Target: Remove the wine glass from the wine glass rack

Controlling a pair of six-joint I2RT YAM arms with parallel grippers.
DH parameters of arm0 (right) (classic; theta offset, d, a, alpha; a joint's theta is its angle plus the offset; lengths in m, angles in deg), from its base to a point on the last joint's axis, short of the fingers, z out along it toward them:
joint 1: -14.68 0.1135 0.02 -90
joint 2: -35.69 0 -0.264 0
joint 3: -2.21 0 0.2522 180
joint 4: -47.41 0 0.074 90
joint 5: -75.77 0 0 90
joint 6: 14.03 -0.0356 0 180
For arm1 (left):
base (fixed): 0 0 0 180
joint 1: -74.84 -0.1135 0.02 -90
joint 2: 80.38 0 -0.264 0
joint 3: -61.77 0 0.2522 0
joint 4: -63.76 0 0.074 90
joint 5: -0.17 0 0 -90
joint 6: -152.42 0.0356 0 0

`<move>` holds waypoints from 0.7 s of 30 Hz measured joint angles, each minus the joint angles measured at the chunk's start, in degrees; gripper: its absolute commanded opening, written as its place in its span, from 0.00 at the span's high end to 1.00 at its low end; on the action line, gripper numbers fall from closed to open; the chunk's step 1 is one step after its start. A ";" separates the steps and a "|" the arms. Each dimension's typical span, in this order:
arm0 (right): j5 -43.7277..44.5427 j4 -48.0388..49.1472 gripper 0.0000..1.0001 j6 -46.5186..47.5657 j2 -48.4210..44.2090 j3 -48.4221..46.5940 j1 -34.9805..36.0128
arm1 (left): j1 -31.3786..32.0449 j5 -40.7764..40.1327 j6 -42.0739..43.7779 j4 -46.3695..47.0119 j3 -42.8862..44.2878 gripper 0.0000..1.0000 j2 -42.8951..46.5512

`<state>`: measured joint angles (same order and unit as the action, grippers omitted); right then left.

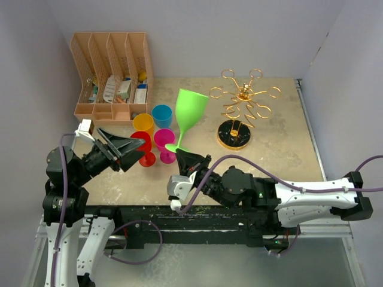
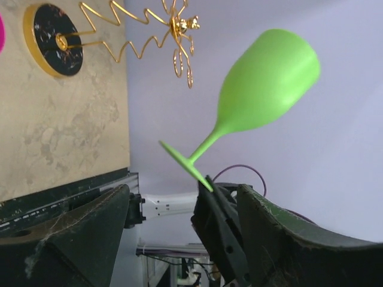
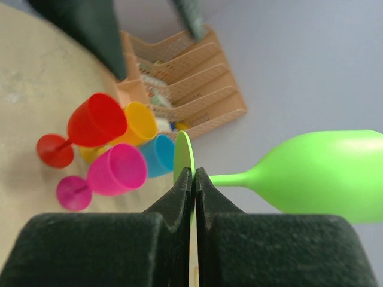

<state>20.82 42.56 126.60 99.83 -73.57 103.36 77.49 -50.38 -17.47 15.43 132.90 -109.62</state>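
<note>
A green wine glass [image 1: 190,110] is held in the air left of the gold wire rack [image 1: 242,104], clear of its loop arms. My right gripper [image 1: 190,160] is shut on the glass's round foot [image 3: 182,158], pinching the disc edge-on; the bowl [image 3: 326,174] points right in that view. The left wrist view shows the glass [image 2: 266,89] tilted, with the rack [image 2: 152,30] behind on its dark round base [image 2: 54,40]. My left gripper [image 1: 128,149] is open and empty, by the coloured glasses.
Red [image 1: 143,148], pink [image 1: 164,143], yellow [image 1: 143,124] and blue [image 1: 161,115] plastic glasses stand at the left centre. An orange file organiser [image 1: 114,75] with small items sits at the back left. Walls close in on both sides.
</note>
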 measured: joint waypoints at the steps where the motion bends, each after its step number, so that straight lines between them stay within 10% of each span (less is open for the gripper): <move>1: 0.24 2.43 1.00 1.66 0.00 0.59 0.22 | 0.00 0.92 -1.07 1.05 -1.25 0.25 0.42; 21: -0.24 30.60 1.00 18.99 5.88 10.45 2.80 | 0.00 9.44 -11.06 11.69 -8.13 0.27 1.64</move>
<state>20.58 73.16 145.60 105.70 -63.13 106.16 77.49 -40.94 -28.53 27.13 124.77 -107.98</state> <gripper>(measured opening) 0.008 0.733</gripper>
